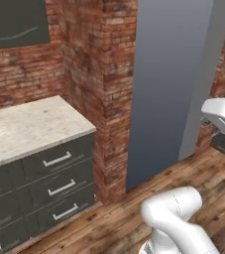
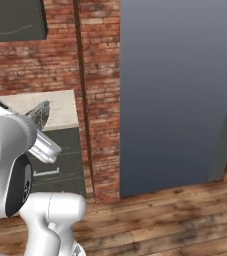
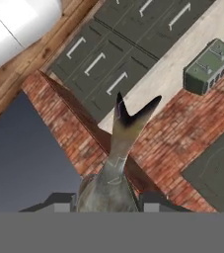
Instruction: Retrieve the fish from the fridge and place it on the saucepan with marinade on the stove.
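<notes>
In the hand view my gripper [image 3: 108, 202] is shut on the fish [image 3: 117, 158], a slim pale grey body whose dark forked tail sticks out past the fingertips. In the right base view the fish's tail [image 2: 40, 114] pokes out behind my white arm, at the left in front of the counter. The fridge [image 1: 168, 84] is the tall grey slab right of the brick pillar, seen again in the right base view as the fridge [image 2: 180, 95]; its handles and inside are hidden. The saucepan, the marinade and the stove are out of view.
A brick pillar [image 1: 99, 74] stands between the fridge and a pale stone counter [image 1: 29, 124] over dark drawers [image 1: 59, 173]. A green box [image 3: 209, 66] sits on that counter. Wooden floor [image 1: 134, 213] runs along the front. A dark panel [image 1: 15, 22] hangs high on the left.
</notes>
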{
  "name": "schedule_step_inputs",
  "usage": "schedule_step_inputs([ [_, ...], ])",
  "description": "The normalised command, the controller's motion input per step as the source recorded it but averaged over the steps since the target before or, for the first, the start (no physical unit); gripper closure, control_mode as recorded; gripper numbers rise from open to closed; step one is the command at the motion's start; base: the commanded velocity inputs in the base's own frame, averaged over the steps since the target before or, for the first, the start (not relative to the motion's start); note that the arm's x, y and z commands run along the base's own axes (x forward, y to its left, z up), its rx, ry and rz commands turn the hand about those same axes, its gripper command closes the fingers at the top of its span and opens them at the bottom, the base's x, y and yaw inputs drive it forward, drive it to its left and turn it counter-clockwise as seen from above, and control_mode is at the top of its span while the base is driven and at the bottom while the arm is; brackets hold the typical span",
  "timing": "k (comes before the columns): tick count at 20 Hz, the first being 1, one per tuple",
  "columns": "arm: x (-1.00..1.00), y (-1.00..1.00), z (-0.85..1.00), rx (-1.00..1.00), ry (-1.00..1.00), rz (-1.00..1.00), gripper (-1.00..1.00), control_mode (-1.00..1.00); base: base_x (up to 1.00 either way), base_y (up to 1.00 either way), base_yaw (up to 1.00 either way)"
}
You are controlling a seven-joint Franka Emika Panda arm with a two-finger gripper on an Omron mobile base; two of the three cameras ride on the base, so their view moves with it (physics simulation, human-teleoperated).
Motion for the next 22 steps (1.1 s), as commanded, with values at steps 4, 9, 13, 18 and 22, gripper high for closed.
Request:
schedule_step_inputs([
  [4,0.00,0.00,0.00,0.00,0.00,0.00,1.00,1.00,0.00,1.00,0.40],
  [9,0.00,0.00,0.00,0.00,0.00,0.00,1.00,1.00,0.01,0.95,0.43],
  [13,0.00,0.00,0.00,0.00,0.00,0.00,1.00,1.00,0.13,0.95,0.39],
  [18,0.00,0.00,0.00,0.00,0.00,0.00,1.00,1.00,0.62,0.82,0.33],
  [22,0.00,0.00,0.00,0.00,0.00,0.00,1.00,1.00,0.95,0.81,0.29],
])
